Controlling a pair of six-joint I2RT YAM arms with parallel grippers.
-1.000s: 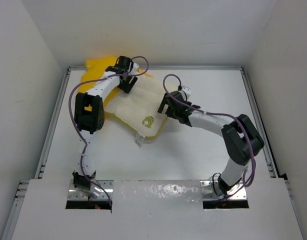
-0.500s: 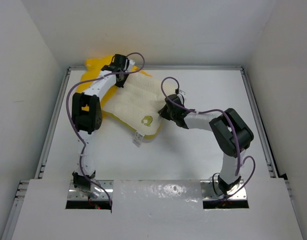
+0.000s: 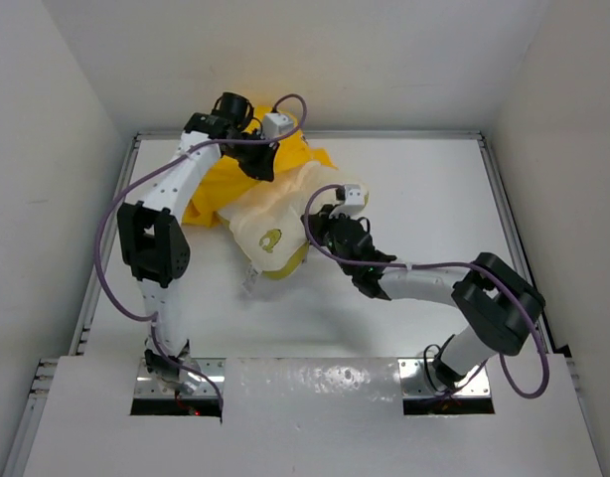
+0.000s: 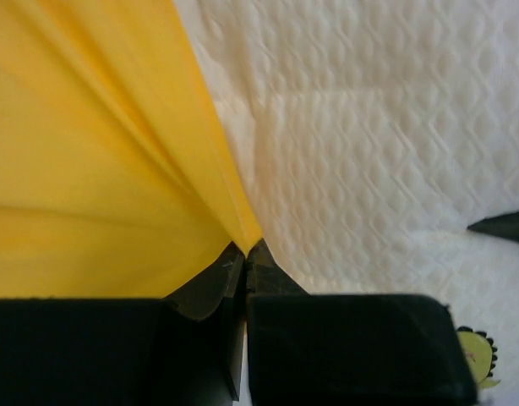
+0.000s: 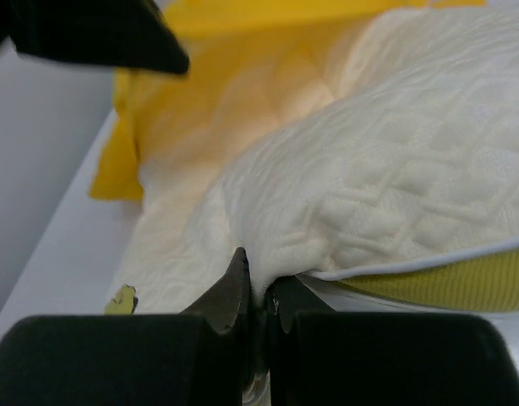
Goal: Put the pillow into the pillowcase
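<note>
- The left tool (image 3: 257, 162) is clamped shut on an edge of the pillowcase (image 3: 214, 191). In its wrist view the tips meet on a fold of yellow cloth, which fans out above and to one side of them.
- The right tool (image 3: 323, 225) is pinched shut on the quilted skin of the pillow (image 3: 268, 212). The pillow bulges up directly beyond its tips, with the yellow edge band showing beneath.
- The pillow hangs between the two tools, at least partly off the tabletop (image 3: 414, 179), bunched rather than flat. The pillowcase is held up at the far end, beside and under the left tool.
- Done so far, as I judge it: both pieces are gripped, and the yellow cloth is drawn over the pillow's end nearest the left tool. In the right wrist view that end looks yellowish, as if seen through thin fabric, though I cannot tell whether it is truly inside the opening.
- Left to do: most of the pillow is outside, including the corner with the logo (image 3: 270, 239) close to the right tool. The bulk has to be pushed toward the left tool while the opening is held up, then the case pulled fully over.
</note>
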